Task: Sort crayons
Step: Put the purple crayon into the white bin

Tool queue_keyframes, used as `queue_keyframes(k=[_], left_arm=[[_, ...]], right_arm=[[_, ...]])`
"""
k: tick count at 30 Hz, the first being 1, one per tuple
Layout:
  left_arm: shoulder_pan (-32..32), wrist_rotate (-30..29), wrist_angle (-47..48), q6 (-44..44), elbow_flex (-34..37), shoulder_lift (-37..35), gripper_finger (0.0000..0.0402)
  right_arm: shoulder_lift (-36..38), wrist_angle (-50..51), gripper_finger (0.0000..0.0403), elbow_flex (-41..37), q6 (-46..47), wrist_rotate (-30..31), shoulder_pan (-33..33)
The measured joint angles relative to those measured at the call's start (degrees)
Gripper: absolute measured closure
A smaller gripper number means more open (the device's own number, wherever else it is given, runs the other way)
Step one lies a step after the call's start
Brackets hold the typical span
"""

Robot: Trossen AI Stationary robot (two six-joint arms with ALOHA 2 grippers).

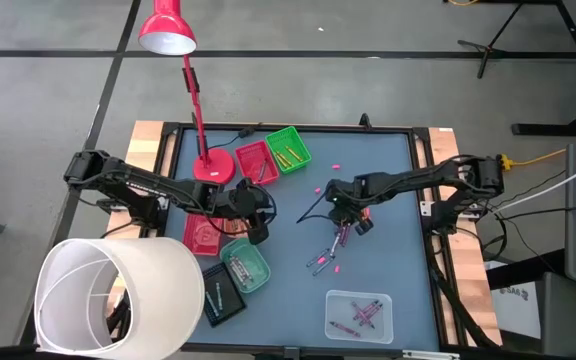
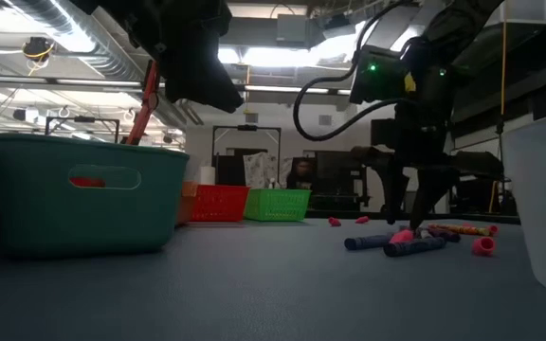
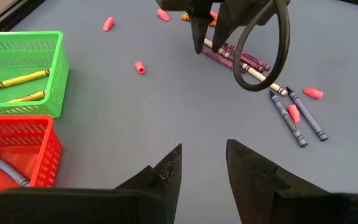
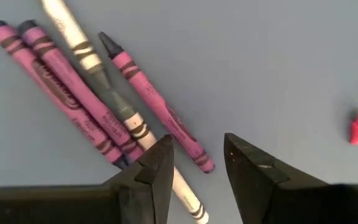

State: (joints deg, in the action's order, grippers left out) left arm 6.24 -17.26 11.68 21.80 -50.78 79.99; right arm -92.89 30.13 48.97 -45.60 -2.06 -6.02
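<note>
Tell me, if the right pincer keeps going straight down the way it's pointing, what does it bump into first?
Probably the purple crayons. The right pincer hangs open just above that little bunch, pointing down at the table. A white crayon lies among them too, so which one it touches first is unclear.

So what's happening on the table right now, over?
Right end effector open, low over purple crayons. Left end effector open, empty, by the red tray. Pink bits scattered nearby, nothing blocking.
</note>
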Motion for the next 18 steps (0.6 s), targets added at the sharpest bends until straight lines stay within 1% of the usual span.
queue_keyframes(k=[9,12,18], left_arm=[[0.0,0.0,-1.0,0.0,0.0,0.0,0.0292],[0.0,0.0,-1.8,0.0,0.0,0.0,0.0292],[0.1,0.0,-2.5,0.0,0.0,0.0,0.0292]], right_arm=[[-2.6,-1.0,0.0268,0.2,-0.3,-0.1,0.0],[-2.7,-1.1,0.0286,0.2,-0.3,-0.1,0.0],[-2.7,-1.0,0.0337,0.1,-0.3,-0.5,0.0]])
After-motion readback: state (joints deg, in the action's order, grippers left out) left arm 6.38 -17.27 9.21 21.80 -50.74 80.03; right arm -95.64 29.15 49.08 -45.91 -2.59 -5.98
